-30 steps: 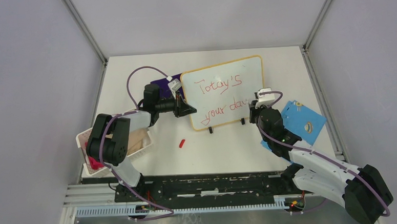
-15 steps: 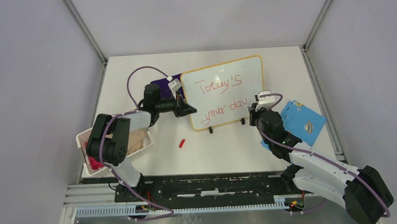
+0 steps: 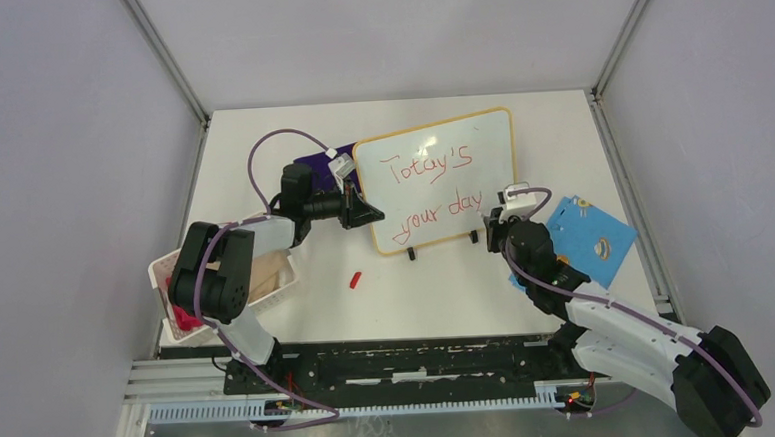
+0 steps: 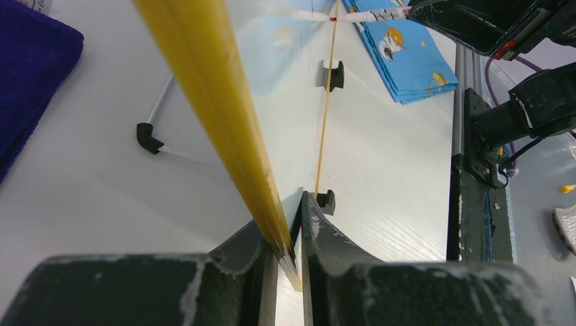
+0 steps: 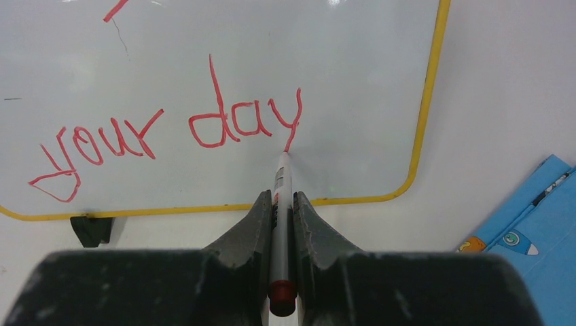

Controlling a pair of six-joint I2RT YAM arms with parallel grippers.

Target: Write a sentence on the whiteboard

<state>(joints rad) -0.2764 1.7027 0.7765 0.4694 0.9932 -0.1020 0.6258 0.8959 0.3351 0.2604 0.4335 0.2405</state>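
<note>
The whiteboard (image 3: 437,181) stands propped on the bench (image 3: 438,296) between the arms, its thin yellow frame pinched by the left tool (image 4: 289,231). The right tool (image 5: 282,207) is clamped on a slim marker (image 5: 280,180). Its tip sits at the tail of the last y in the sentence (image 5: 170,132), seemingly touching. On that glossy face, a sideways pull could drag a stray red line or smear the ink.

My left arm (image 3: 228,277) folds up from its base and reaches right, wrist level. The left gripper (image 3: 366,214) is pinched tight on the left edge of the whiteboard (image 3: 479,134) — both fingers (image 4: 336,261) flat against the frame. My right arm (image 3: 619,316) stretches forward and left, low, with the right gripper (image 3: 494,228) clamped round a marker (image 5: 281,178) — tip touching the board's lower right.
</note>
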